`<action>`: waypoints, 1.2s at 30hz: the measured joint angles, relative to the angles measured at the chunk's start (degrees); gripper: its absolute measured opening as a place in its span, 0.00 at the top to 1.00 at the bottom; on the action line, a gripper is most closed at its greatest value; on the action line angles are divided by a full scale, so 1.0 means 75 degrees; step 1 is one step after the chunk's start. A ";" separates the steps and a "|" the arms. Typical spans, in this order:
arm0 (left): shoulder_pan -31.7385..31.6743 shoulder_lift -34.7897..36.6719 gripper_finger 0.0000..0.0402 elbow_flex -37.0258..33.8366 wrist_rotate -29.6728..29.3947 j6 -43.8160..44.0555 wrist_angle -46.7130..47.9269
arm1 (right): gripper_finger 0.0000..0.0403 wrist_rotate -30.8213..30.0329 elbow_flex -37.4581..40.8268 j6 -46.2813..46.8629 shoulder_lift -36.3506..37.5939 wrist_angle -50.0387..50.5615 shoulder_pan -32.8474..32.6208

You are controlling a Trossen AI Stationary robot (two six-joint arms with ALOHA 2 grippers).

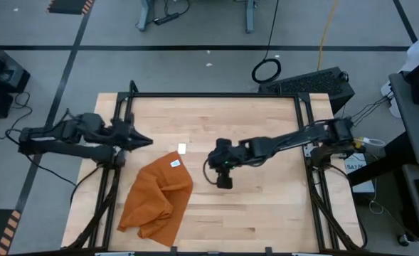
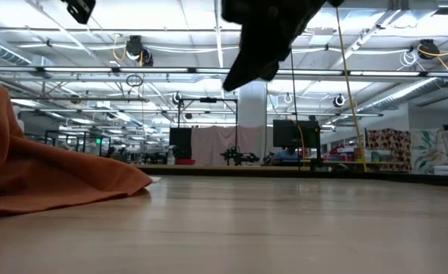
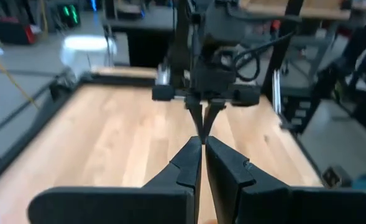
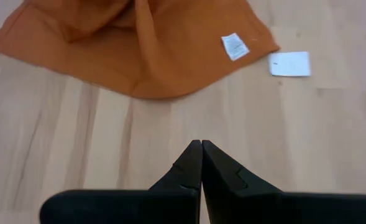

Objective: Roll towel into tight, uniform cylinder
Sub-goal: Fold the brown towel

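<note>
We see the rust-orange soft fabric towel (image 1: 156,201) lying crumpled on the pale wooden tabletop (image 1: 266,213), toward the left front part, with folds heaped over its middle and a small white tag (image 4: 234,46) sewn near one corner. A small white card (image 4: 289,63) lies on the wood just beside that corner, apart from the cloth. We judge the towel light, limp and easy to bunch; it will not hold a shape, so it needs flattening before rolling. The best hold looks like a free corner or straight edge, pinched thin against the wood.

The right gripper (image 4: 201,147) hovers over bare wood near the tagged corner, fingers pressed together, holding nothing. The left gripper (image 3: 203,142) moves high above the table's left part, its fingers nearly touching, empty.
</note>
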State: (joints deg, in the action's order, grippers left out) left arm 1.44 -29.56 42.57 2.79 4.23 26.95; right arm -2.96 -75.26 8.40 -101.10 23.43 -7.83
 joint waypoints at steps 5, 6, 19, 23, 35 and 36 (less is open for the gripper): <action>0.0305 -0.0913 0.92 -0.0099 0.0006 0.0377 0.0288 | 1.00 -0.0023 0.0000 0.0859 -0.0714 -0.0732 -0.0144; 0.0367 -0.1096 0.92 -0.0099 0.0004 0.0506 0.0418 | 1.00 -0.0045 0.0000 0.1077 -0.0851 -0.0971 -0.0175; 0.1212 -0.2856 0.92 -0.0102 -0.1051 0.1382 0.0959 | 0.86 -0.1228 0.0000 0.1797 -0.2407 -0.4477 -0.0746; 0.1587 -0.3201 0.92 -0.0124 -0.1423 0.1373 0.0943 | 0.77 -0.1668 0.0000 0.1554 -0.2660 -0.4472 -0.0849; 0.2187 -0.3618 0.92 -0.0963 -0.1612 0.2014 0.0452 | 0.52 -0.1642 -0.0009 0.0967 -0.3224 -0.4845 -0.0849; 0.2229 -0.3648 0.92 -0.1009 -0.1612 0.2116 0.0409 | 0.51 -0.1644 -0.0009 0.0847 -0.3304 -0.4932 -0.0848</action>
State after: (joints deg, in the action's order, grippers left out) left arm 18.17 -56.92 35.00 -9.30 20.10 30.01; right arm -15.29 -75.33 14.75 -125.88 -13.55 -14.19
